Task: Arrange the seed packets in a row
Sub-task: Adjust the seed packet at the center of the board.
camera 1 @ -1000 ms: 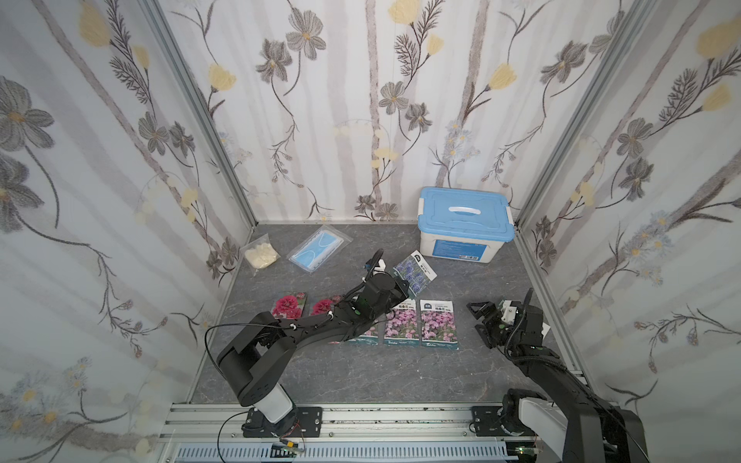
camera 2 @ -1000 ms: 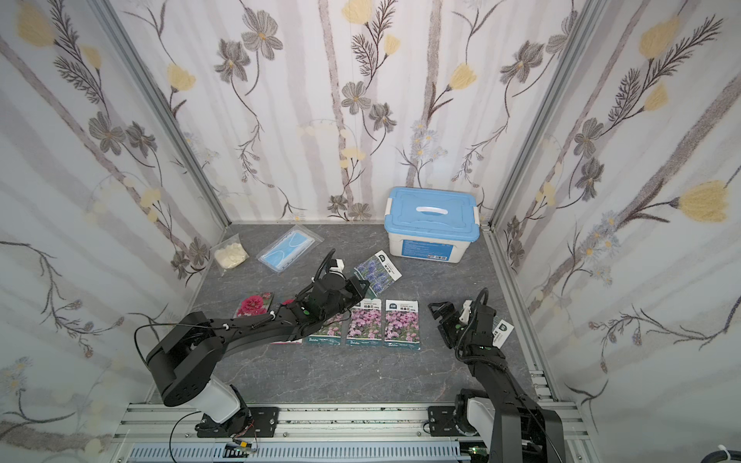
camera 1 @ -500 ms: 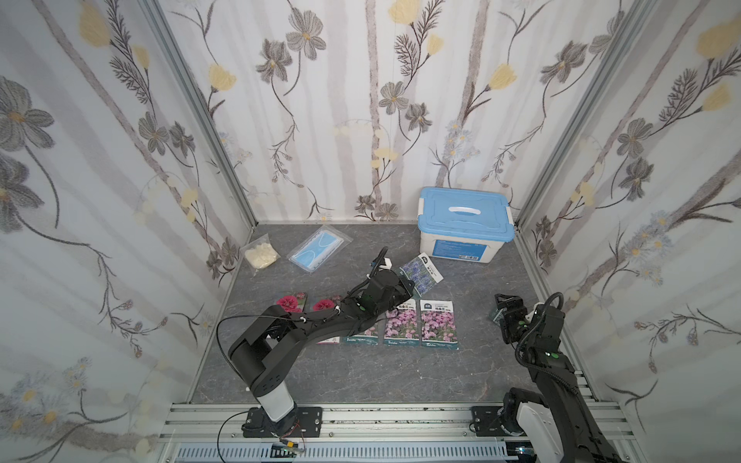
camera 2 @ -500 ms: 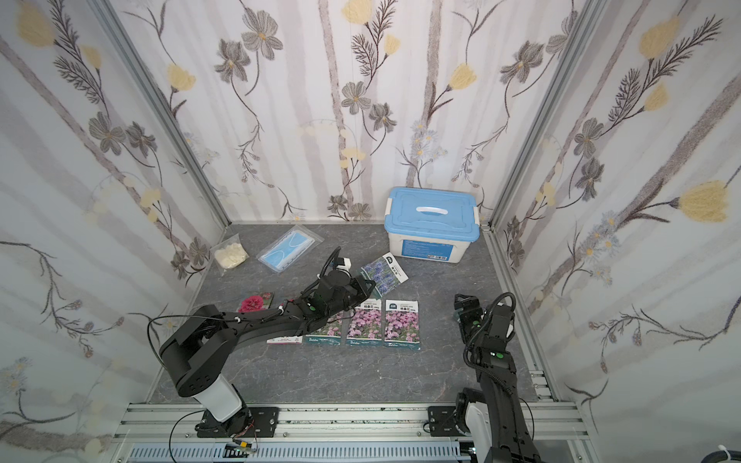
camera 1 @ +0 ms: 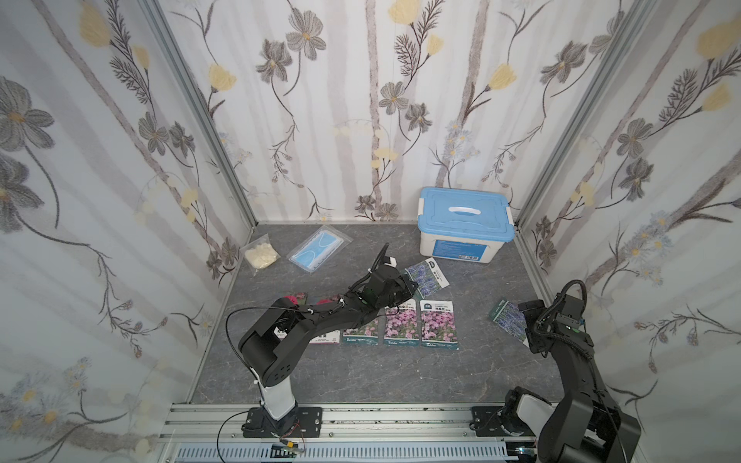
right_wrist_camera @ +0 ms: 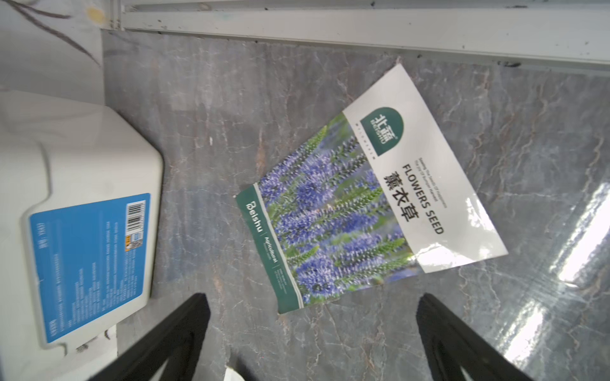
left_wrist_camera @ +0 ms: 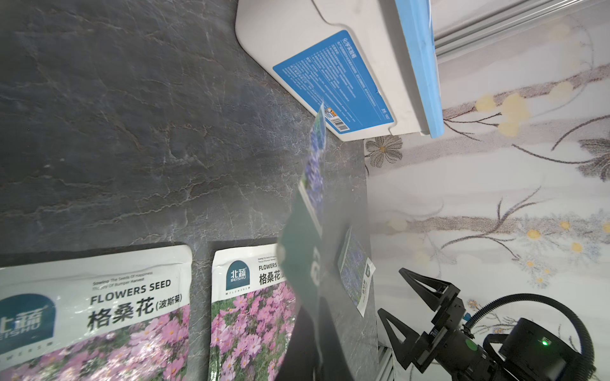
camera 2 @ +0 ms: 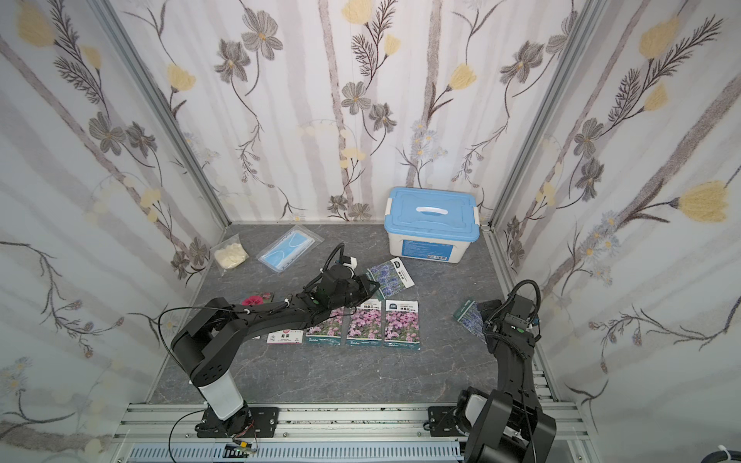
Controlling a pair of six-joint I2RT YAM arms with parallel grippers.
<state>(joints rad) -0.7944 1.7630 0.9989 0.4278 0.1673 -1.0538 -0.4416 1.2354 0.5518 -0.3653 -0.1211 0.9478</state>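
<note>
Three pink-flowered seed packets (camera 1: 402,325) lie side by side in a row mid-floor; in the left wrist view two show (left_wrist_camera: 99,313). My left gripper (camera 1: 409,286) is shut on the green end of a lavender-blue packet (camera 1: 428,275), seen edge-on from the wrist (left_wrist_camera: 312,184). The left arm partly hides a red-flowered packet (camera 1: 298,298) and a white-labelled one (camera 1: 325,340). Another lavender-blue packet (right_wrist_camera: 356,204) lies flat by the right wall (camera 1: 508,318). My right gripper (right_wrist_camera: 313,316) hovers open just short of it, touching nothing.
A white box with a blue lid (camera 1: 465,224) stands at the back right. A bagged blue face mask (camera 1: 318,248) and a bag of cream stuff (camera 1: 261,255) lie at the back left. A metal rail (right_wrist_camera: 363,29) edges the floor beside the right packet.
My right arm has pulled back toward the right wall, and the lavender packet now lies uncovered in front of its open jaws. The left gripper has shifted its packet slightly right.
</note>
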